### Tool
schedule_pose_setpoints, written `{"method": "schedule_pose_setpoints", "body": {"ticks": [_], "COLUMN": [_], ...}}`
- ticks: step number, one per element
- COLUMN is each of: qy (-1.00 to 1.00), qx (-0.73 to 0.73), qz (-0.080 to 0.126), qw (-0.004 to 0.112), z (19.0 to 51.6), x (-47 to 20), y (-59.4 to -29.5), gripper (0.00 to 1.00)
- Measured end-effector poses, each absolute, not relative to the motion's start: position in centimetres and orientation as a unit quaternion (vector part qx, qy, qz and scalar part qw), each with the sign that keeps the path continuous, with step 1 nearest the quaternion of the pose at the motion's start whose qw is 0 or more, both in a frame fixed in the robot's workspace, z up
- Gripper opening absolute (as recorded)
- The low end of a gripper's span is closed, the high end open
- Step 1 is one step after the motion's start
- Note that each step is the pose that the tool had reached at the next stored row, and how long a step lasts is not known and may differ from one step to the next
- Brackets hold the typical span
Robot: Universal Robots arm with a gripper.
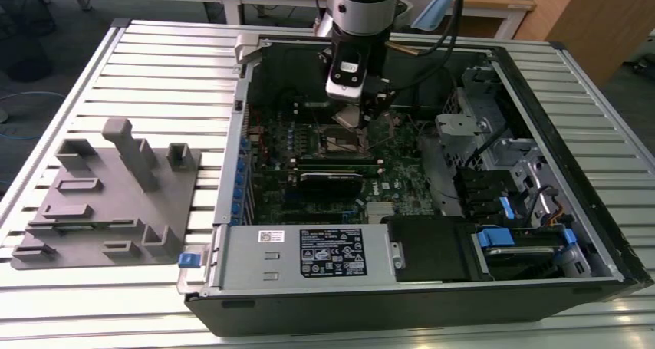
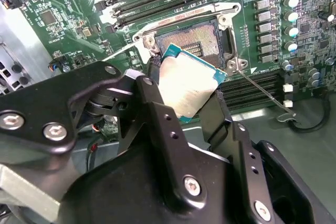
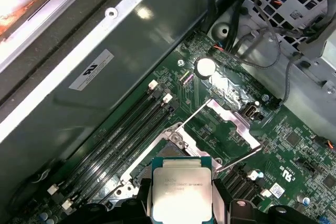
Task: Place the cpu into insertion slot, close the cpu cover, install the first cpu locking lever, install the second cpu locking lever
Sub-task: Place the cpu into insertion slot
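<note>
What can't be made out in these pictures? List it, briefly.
- Second wrist view: part of the square, silver-rimmed socket, hidden behind the flat silver-grey square chip in the black gripper.
- First wrist view: chip's gripped edges, covered by the gripper.
- Exterior view: socket contacts, too small.

Chip, socket, board and bench: metal, plastic, lacquered laminate.
Cpu [image 2: 190, 90]: smooth silver-grey metal face with a dull sheen and a green edge. Insertion slot [image 2: 197, 45]: dark matt centre, bright silvery metal rim. Circuit board [image 2: 73, 3]: green, glossy. Gripper [image 2: 184, 90]: black, matt, smooth, with shiny metal screws. Table [image 1: 143, 57]: pale ribbed metal slats. Fixture block [image 1: 103, 203]: grey, matt, plastic-looking.
</note>
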State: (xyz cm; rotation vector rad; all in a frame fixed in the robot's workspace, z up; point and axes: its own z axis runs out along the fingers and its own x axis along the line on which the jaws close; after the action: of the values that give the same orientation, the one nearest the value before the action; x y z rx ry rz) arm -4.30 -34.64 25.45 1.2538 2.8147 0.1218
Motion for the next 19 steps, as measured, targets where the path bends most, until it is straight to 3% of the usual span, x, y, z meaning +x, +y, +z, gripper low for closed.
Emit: {"method": "schedule_pose_setpoints", "body": {"ticks": [19], "qy": [0.866], "qx": [0.498], "qz": [0.036], "qw": [0.033], "z": [25.27], "x": [-4.30], "y": [-34.64], "gripper": [0.54]}}
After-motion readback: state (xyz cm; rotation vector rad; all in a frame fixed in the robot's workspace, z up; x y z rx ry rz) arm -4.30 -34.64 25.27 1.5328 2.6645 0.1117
